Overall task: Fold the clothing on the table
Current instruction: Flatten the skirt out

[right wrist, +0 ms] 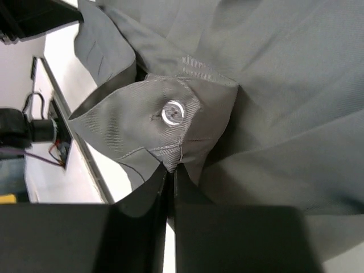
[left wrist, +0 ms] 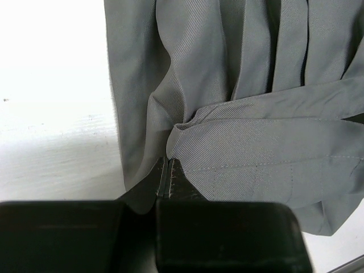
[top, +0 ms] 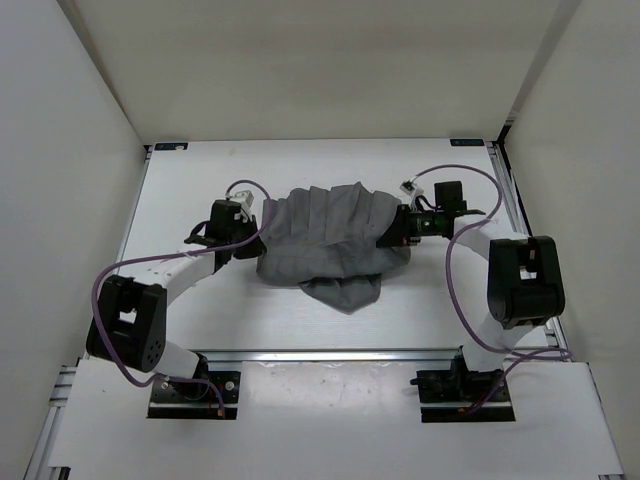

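The clothing [top: 330, 245] is a dark grey pleated garment, bunched in the middle of the white table [top: 330, 165]. My left gripper [top: 258, 232] is at its left edge, shut on a stitched fold of the clothing [left wrist: 250, 153]; the tips [left wrist: 169, 162] pinch the cloth. My right gripper [top: 392, 236] is at the garment's right edge. In the right wrist view the gripper [right wrist: 172, 169] is shut on a corner of the clothing [right wrist: 142, 131] just below a pale button [right wrist: 173, 112]. A loose flap [top: 345, 292] hangs toward the near side.
White walls stand on the left, right and far sides. A metal rail [top: 330, 354] runs along the table's near edge, with the arm bases [top: 195, 390] [top: 465, 385] on the near side of it. Purple cables [top: 110, 285] loop beside both arms.
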